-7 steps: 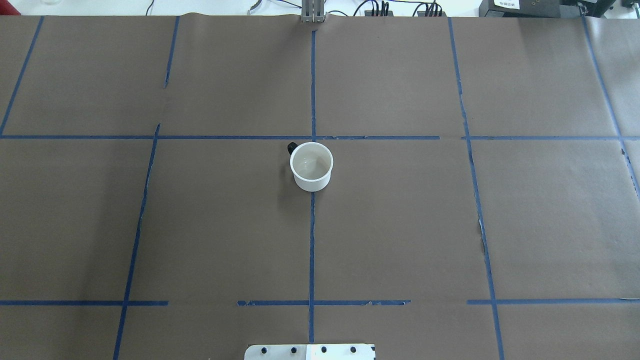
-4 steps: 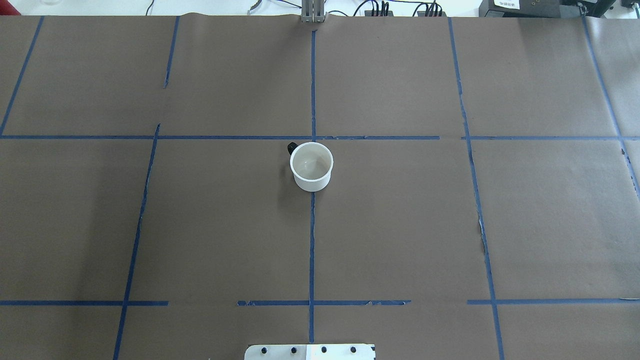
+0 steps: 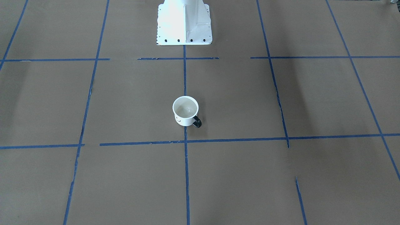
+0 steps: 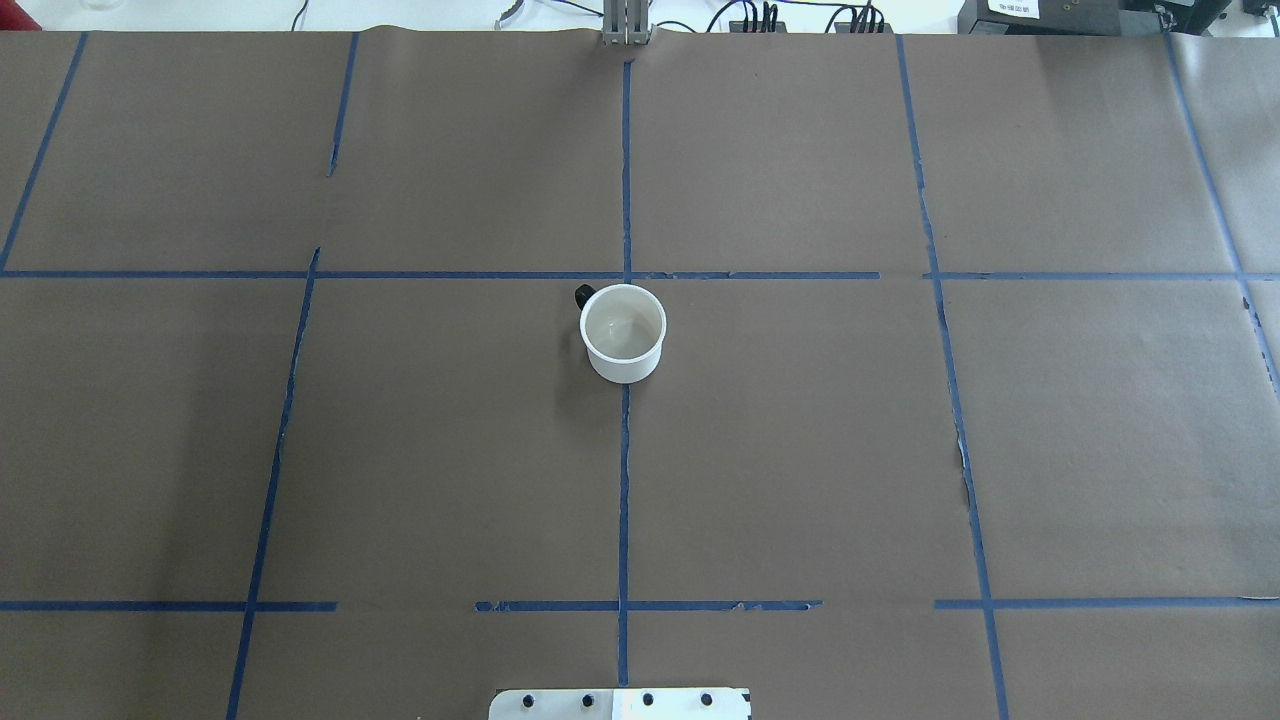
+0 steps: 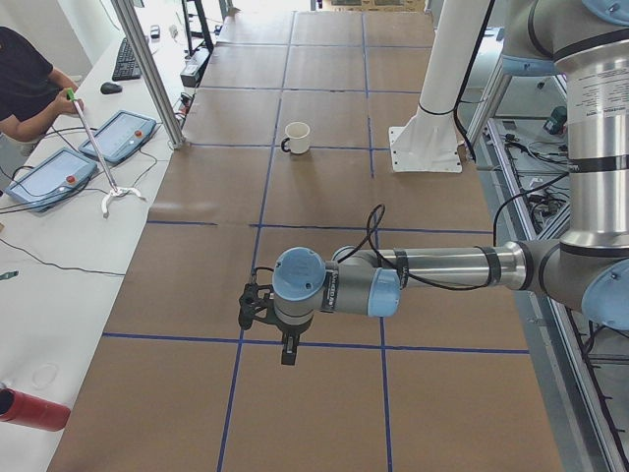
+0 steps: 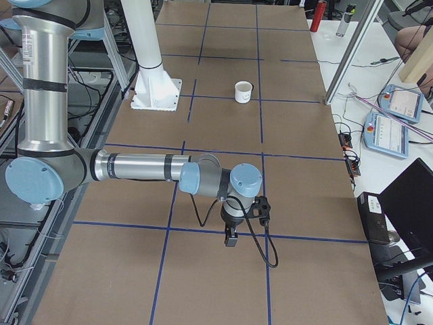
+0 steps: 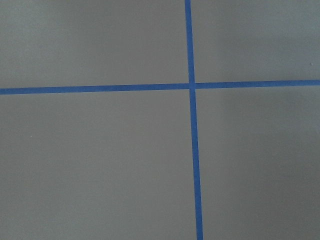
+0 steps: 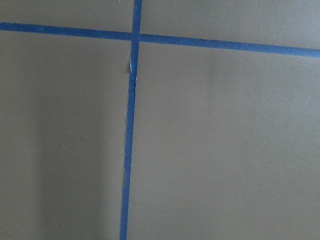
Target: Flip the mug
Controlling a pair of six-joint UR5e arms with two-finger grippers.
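Note:
The white mug (image 4: 623,335) stands upright with its cream inside facing up, on the brown paper near the table's middle. Its black handle (image 4: 583,295) points to the far left in the overhead view. The front-facing view shows the mug (image 3: 185,111) with part of a black smiley on its side. My left gripper (image 5: 286,351) hangs well above the paper, far from the mug (image 5: 297,137). My right gripper (image 6: 231,237) hangs likewise at the other end, far from the mug (image 6: 243,91). I cannot tell whether either is open or shut. Both wrist views show only paper and tape.
Blue tape lines (image 4: 625,480) grid the brown paper. The white robot pedestal (image 3: 184,22) stands at the table's near edge. A side bench holds teach pendants (image 5: 118,136), a red bottle (image 5: 34,410) and an operator's arm (image 5: 34,98).

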